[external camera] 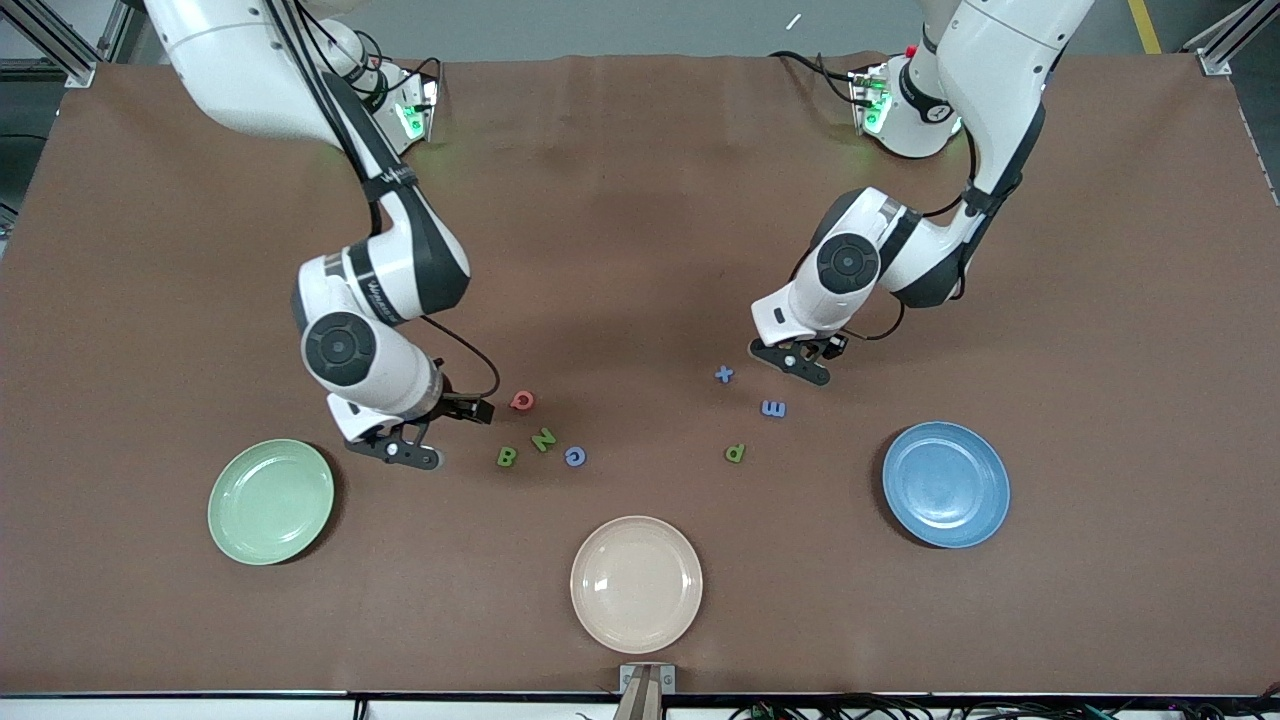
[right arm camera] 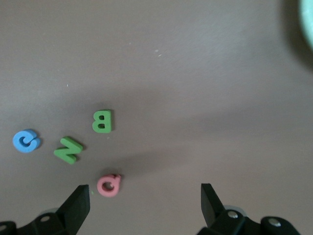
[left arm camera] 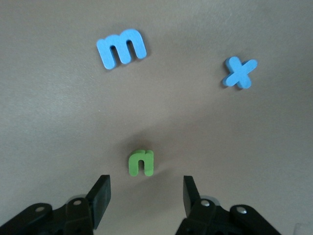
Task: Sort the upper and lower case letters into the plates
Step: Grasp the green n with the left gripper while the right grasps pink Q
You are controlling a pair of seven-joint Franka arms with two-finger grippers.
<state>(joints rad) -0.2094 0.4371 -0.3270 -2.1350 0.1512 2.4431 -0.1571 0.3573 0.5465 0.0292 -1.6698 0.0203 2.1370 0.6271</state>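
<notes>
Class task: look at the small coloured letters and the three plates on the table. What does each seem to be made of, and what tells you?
Letters, such as the blue m and green B: probably foam or soft plastic, matte; thick slabs with rounded edges and no glare. Green plate, blue plate and cream plate: likely glazed ceramic or melamine; smooth, with soft highlights.

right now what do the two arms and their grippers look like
Both arms are glossy white with dark grey to black joint bands and round dark caps on the wrist joints. Black cables run along each. Green lights glow at both bases. The left gripper and the right gripper are black two-finger units with flat, wedge-shaped black fingers and silver screws on the bodies.
</notes>
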